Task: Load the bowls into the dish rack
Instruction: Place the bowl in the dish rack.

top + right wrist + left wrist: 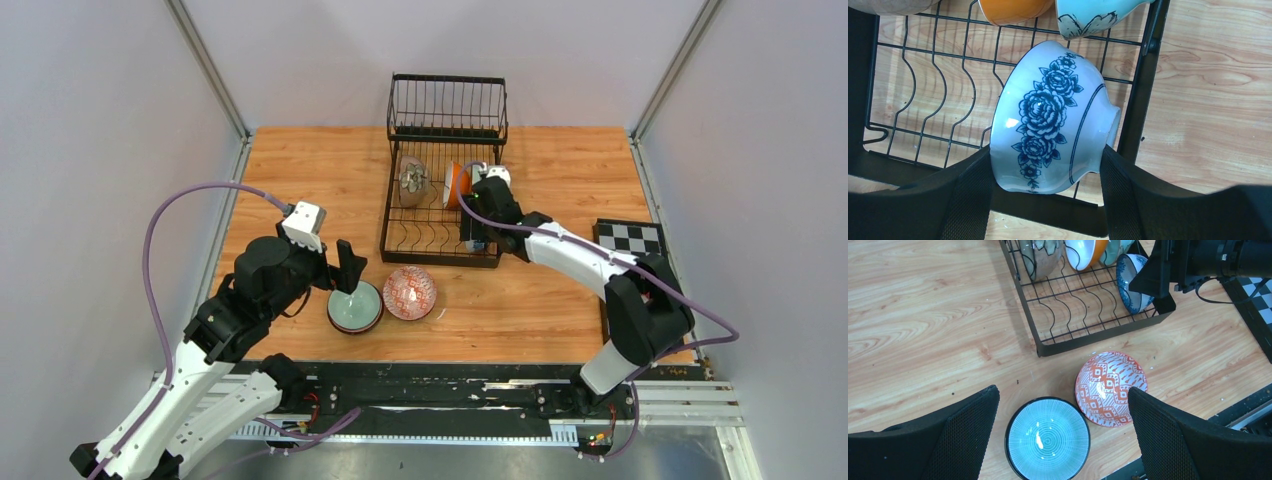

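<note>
Black wire is framing the dish rack, which is standing mid-width on the wooden desk, toward its far edge. The right fingers are pressing on both sides of a blue-and-white flowered bowl, holding it on its side at the rack's near right corner, with its foot close against the right-hand rail. Behind it, an orange bowl, a pale blue bowl with black petal outlines and a grey bowl are standing on edge in the far slots. The near left slots are showing only wire over wood.

The left fingers are spread at their widest and gripping nothing, hanging above a turquoise bowl with a dark rim. Just beside it on the right, a red-patterned bowl is sitting in front of the rack's near rail. Both are lying close to the desk's near edge. A broad stretch of wood is showing left of the rack, and a checkered board is resting by the right edge.
</note>
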